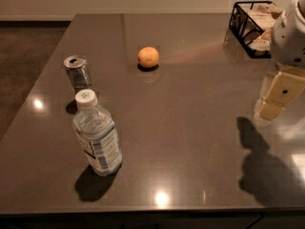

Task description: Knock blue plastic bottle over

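Observation:
The blue plastic bottle stands upright near the table's front left. It is clear, with a white cap bearing a green mark and a blue-and-white striped label. My gripper hangs at the right edge of the view, above the table, far to the right of the bottle and apart from it. Its cream-coloured fingers point down and to the left.
A silver drink can stands just behind the bottle to the left. An orange lies at the table's middle back. A black wire basket with packets stands at the back right. The table's front edge runs along the bottom.

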